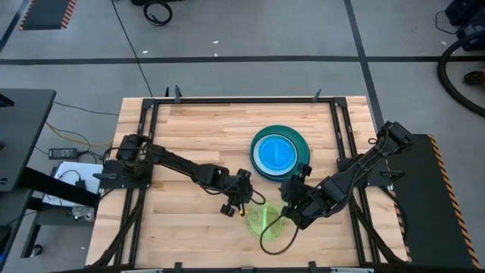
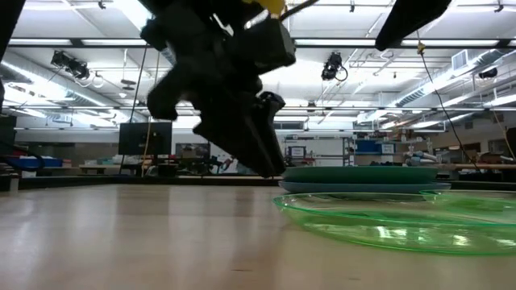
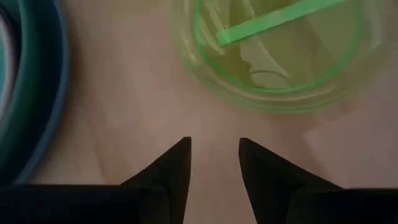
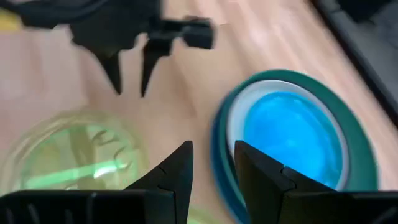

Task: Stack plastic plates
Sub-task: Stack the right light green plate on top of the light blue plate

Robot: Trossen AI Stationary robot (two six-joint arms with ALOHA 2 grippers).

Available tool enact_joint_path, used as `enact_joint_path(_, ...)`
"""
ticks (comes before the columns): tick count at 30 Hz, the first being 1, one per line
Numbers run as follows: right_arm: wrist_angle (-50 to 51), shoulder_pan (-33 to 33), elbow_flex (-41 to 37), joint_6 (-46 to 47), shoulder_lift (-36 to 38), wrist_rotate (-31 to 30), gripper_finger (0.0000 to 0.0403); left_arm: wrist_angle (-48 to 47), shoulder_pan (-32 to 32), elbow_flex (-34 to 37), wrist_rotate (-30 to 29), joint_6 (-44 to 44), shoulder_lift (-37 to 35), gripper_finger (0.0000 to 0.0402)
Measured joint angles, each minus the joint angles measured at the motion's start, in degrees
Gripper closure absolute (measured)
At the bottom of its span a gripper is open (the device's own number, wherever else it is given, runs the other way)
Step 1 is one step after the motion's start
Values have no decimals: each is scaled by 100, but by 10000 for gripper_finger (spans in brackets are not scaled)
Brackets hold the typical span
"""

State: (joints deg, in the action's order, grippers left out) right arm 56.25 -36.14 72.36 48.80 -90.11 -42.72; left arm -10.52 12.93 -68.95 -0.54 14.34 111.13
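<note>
A stack of plates [image 1: 279, 152] stands right of the table's middle: a blue rim at the bottom, then teal, white and a translucent cyan plate [image 4: 292, 137] on top. A neon-green plate [image 1: 264, 220] lies flat on the wood near the near edge, also in the low view [image 2: 387, 221]. A second green plate lies there too. My left gripper [image 1: 242, 201] hovers open just left of the green plates [image 3: 273, 56], its fingers over bare wood. My right gripper [image 1: 292, 205] is open between the green plates [image 4: 74, 155] and the stack. No black plate shows.
A black frame [image 1: 337, 129] runs along the table's far, left and right edges. A black cable loop [image 1: 276, 243] hangs from my right arm by the green plates at the near edge. Bare wood [image 1: 189, 136] spans the table's left and far part.
</note>
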Motion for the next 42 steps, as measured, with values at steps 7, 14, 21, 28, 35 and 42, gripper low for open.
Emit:
enact_joint_path(7,-624,11,-57,-966,-374,1098,275,-187,449,2,-241,-753,-293,260)
enact_joint_path(14,-666,-192,-57,-826,-957,2115,275,-74,1014,-2,-633,-1481,-356,260)
enact_joint_path(21,-428,-698,150,139,-1797,2316,275,-199,1462,0,-735,-2566,-370,260)
enact_joint_path(28,732,-1257,877,810,-2600,2144,275,-184,1637,0,-731,-3161,-376,260)
enact_joint_path(35,1100,-1706,985,1079,-2894,1921,275,-118,1607,0,-736,-3965,-378,260)
enact_joint_path(42,1074,-1918,879,1273,-2957,1620,275,28,1622,0,-729,-4729,-378,260)
